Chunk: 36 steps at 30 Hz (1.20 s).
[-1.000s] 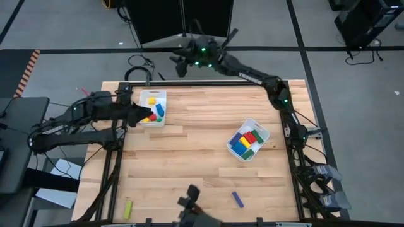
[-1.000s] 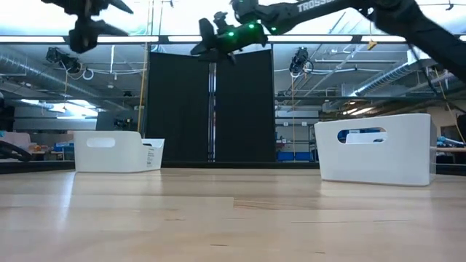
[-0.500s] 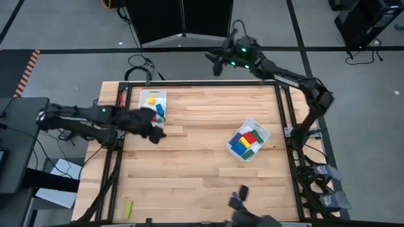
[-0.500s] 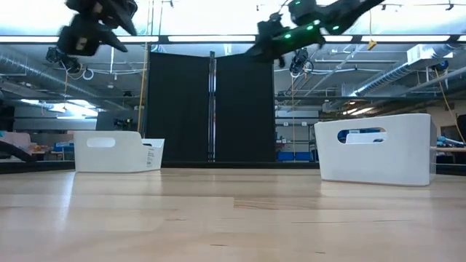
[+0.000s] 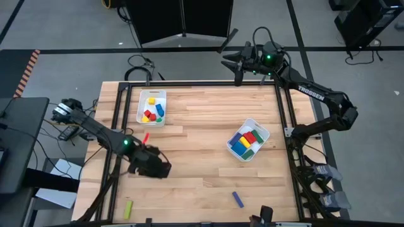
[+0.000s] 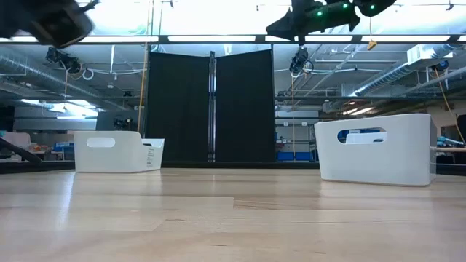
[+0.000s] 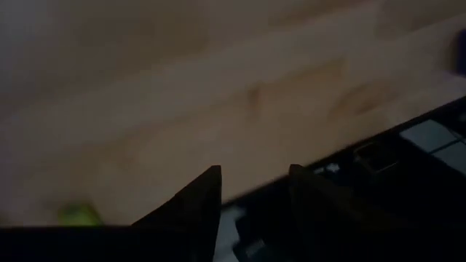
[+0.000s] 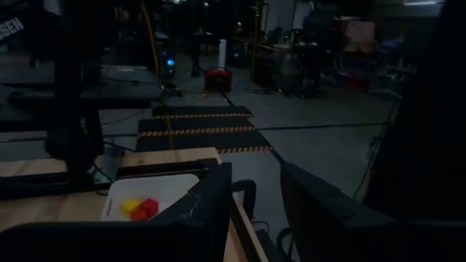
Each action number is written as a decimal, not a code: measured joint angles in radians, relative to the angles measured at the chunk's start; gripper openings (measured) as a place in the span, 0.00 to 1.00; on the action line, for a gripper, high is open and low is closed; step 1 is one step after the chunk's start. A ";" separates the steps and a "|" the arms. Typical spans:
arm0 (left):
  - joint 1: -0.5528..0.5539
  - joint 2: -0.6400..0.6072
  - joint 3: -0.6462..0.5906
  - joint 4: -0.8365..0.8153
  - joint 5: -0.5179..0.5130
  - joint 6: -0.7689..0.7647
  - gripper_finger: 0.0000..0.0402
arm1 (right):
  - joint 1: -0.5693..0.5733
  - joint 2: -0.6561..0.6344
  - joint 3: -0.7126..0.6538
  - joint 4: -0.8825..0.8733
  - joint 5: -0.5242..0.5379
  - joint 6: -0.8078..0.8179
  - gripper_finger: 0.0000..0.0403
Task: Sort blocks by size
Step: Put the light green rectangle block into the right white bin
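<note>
Small blocks, yellow, red and blue, lie in the white bin (image 5: 152, 107) at the far left. Longer blocks fill the white bin (image 5: 248, 139) at the right. Two blocks lie loose on the table: a yellow-green block (image 5: 128, 208) and a blue block (image 5: 237, 199). My left gripper (image 5: 158, 169) (image 7: 255, 171) hangs open over bare wood at the left, nothing between its fingers. My right gripper (image 5: 228, 60) (image 8: 255, 167) is open, high up beyond the table's far edge, pointing level.
Black frame rails (image 5: 117, 157) run along the table's left and right edges. A dark object (image 5: 265, 214) shows at the near edge. In the low view both bins (image 6: 116, 151) (image 6: 375, 149) stand far back, with bare wood in front of them.
My left gripper has left the far-left bin and swung toward the near edge, sinking and tipping downward over the table's left part. My right gripper has travelled to the right along the far edge, staying high and level. The dark object at the near edge has shifted right.
</note>
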 joint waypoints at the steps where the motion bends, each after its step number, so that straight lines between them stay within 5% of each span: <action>1: -0.017 0.019 0.000 0.019 0.021 -0.047 0.43 | 0.000 -0.004 0.000 -0.001 -0.008 -0.001 0.32; 7: -0.113 0.121 0.000 0.145 0.177 -0.274 0.54 | -0.003 -0.013 0.000 -0.001 -0.022 -0.027 0.31; 10: -0.139 0.175 0.000 0.153 0.319 -0.304 0.59 | -0.004 -0.013 0.000 0.001 -0.022 -0.042 0.31; 16: -0.234 0.223 0.000 0.132 0.401 -0.325 0.62 | -0.004 -0.013 0.000 0.000 -0.022 -0.045 0.31; 36: -0.451 0.334 -0.001 0.096 0.262 -0.308 0.62 | -0.004 -0.011 0.000 0.014 0.035 0.017 0.25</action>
